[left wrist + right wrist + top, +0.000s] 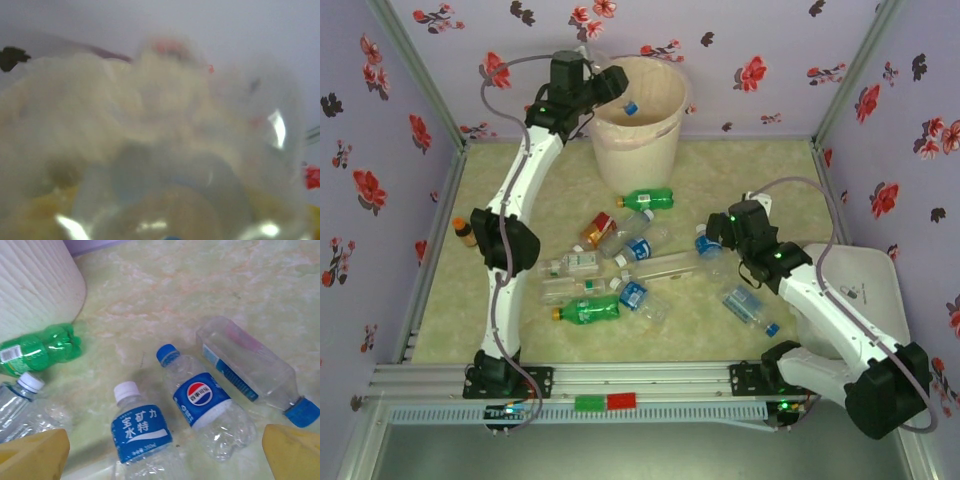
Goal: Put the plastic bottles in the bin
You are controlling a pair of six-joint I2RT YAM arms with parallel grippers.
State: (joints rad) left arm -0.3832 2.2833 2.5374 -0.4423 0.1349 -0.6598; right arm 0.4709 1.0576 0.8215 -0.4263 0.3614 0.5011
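Over the mouth of the bin (665,135), at the far side of the table (770,170): left gripper (612,84) reaching in from the left rim, with a clear blue-capped bottle (630,108) just under it, inside the rim. Cannot tell whether clamped on this bottle or apart from it; in the left wrist view very near and blurred, no help. Seems to be the dropping step for this one bottle.

Near the middle of the table: right gripper (718,236) hovering above the heap, fingers (35,455) wide apart, nothing between. Lying below: a Pepsi bottle (207,405), a white-capped bottle (140,432), a square clear bottle (250,370), and a green bottle (37,347) just beside the foot of the bin.

Most bottles not yet in, so probably early in the task.

Next, by judgement: make sure of the release, lift the left arm clear of the rim, then lower the right gripper across the body of the Pepsi bottle and close.
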